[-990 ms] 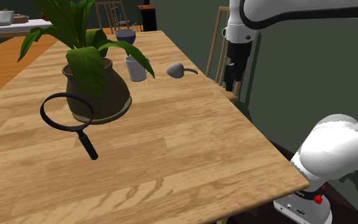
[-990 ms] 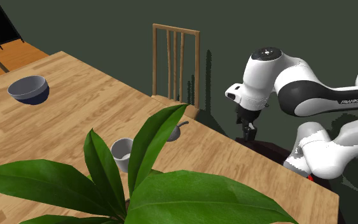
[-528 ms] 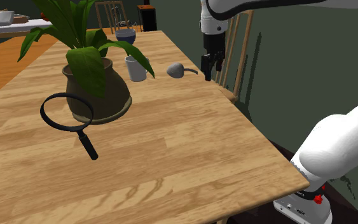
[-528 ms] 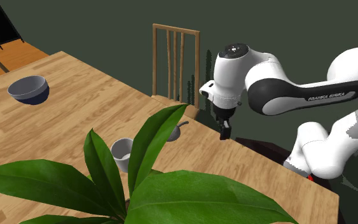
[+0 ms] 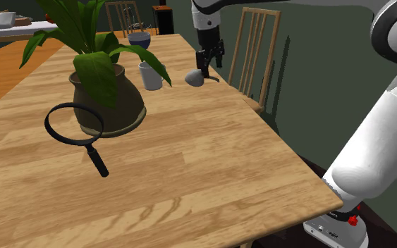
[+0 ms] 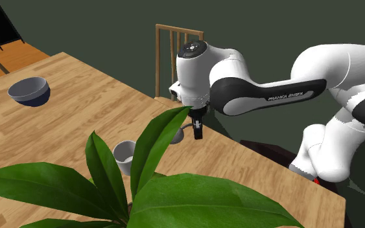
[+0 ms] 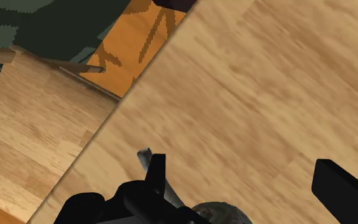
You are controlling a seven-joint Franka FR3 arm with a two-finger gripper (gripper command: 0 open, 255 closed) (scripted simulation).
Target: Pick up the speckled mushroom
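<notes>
The mushroom (image 5: 194, 77) is a grey cap with a thin curved stem, lying on its side on the wooden table (image 5: 190, 162) near the far right edge. My black gripper (image 5: 205, 65) hangs just above it, pointing down, with its fingers open. In the second exterior view the gripper (image 6: 198, 133) hovers over the stem end, and a plant leaf partly hides the mushroom (image 6: 179, 136). In the wrist view the mushroom cap (image 7: 219, 213) lies between the spread fingers (image 7: 155, 168), with the stem beside one of them, and nothing is held.
A potted plant (image 5: 108, 98) with broad leaves stands mid-table. A white cup (image 5: 150, 75) sits just left of the mushroom and a black magnifying glass (image 5: 77, 130) lies nearer. A dark bowl (image 5: 139, 39) is at the far end. A wooden chair (image 5: 257, 42) stands beyond the table's edge.
The arm has swung from beyond the table's right edge, leftward in the shoulder view, until the gripper hangs over the mushroom. Its fingers stayed open and the mushroom has not moved.
</notes>
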